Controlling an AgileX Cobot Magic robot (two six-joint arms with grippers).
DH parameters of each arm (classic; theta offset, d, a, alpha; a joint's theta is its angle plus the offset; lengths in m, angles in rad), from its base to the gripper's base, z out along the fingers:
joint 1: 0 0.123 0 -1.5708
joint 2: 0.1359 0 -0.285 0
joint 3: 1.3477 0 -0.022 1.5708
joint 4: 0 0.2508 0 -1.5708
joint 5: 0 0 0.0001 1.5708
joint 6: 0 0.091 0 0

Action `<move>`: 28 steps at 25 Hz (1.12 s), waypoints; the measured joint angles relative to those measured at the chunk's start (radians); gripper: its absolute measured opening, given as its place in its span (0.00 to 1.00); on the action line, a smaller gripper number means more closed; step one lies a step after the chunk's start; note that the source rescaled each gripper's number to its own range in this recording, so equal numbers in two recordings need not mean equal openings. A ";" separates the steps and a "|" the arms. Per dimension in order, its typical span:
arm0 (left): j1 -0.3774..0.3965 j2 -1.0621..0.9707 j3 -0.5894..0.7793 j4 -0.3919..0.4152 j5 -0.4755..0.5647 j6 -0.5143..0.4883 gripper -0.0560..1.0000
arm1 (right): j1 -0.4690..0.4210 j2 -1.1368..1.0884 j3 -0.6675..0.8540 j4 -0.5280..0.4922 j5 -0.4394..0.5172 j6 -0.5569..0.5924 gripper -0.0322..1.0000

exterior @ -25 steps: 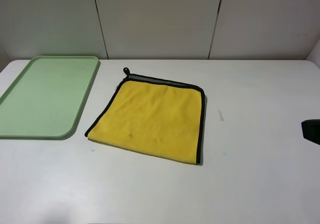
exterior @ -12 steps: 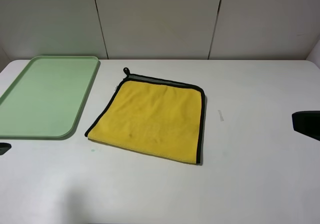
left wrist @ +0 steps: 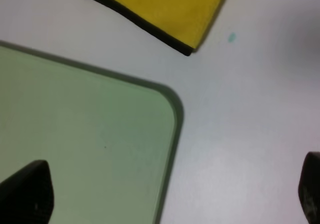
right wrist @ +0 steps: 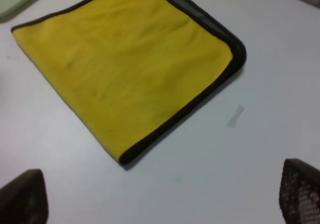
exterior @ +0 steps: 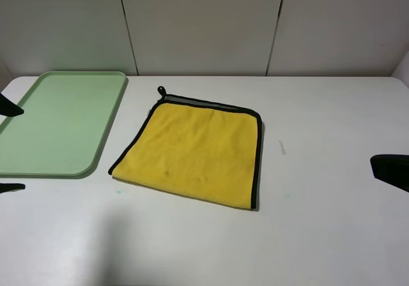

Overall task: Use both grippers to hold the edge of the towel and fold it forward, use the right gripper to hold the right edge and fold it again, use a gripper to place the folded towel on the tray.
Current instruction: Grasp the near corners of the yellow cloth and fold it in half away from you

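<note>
The yellow towel [exterior: 198, 149] lies flat in the middle of the white table, with black trim, a grey strip along its far edge and a small loop [exterior: 161, 90] at the far left corner. The mint-green tray [exterior: 57, 123] sits to its left. My left gripper [exterior: 6, 147] is open at the left edge of the exterior view, over the tray's near left corner, and its wrist view shows the tray [left wrist: 75, 134] and a towel corner [left wrist: 165, 9]. My right gripper [right wrist: 160, 199] is open and holds nothing, to the right of the towel [right wrist: 130, 69]; one dark finger [exterior: 391, 170] shows at the right edge.
A small grey tape mark [exterior: 282, 147] lies on the table right of the towel. A teal speck [exterior: 117, 192] sits near the towel's near left corner. Grey wall panels [exterior: 204, 24] stand behind the table's far edge.
The left gripper's fingers have come into view at the left edge, by the tray. The right gripper's finger has slid slightly further in from the right. The towel has not moved.
</note>
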 joint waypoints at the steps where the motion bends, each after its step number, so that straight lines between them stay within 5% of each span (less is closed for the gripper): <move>1: 0.000 0.008 0.000 0.000 -0.007 0.013 0.98 | 0.000 0.015 0.000 0.000 0.000 -0.027 1.00; 11: 0.000 0.012 0.000 0.000 -0.117 0.101 0.98 | 0.000 0.272 0.000 0.088 -0.067 -0.518 1.00; 21: 0.000 0.033 0.000 0.000 -0.190 0.166 0.98 | 0.000 0.555 0.000 0.282 -0.263 -0.766 1.00; 28: 0.000 0.215 0.000 0.000 -0.282 0.169 0.98 | 0.000 0.698 0.000 0.351 -0.299 -0.836 1.00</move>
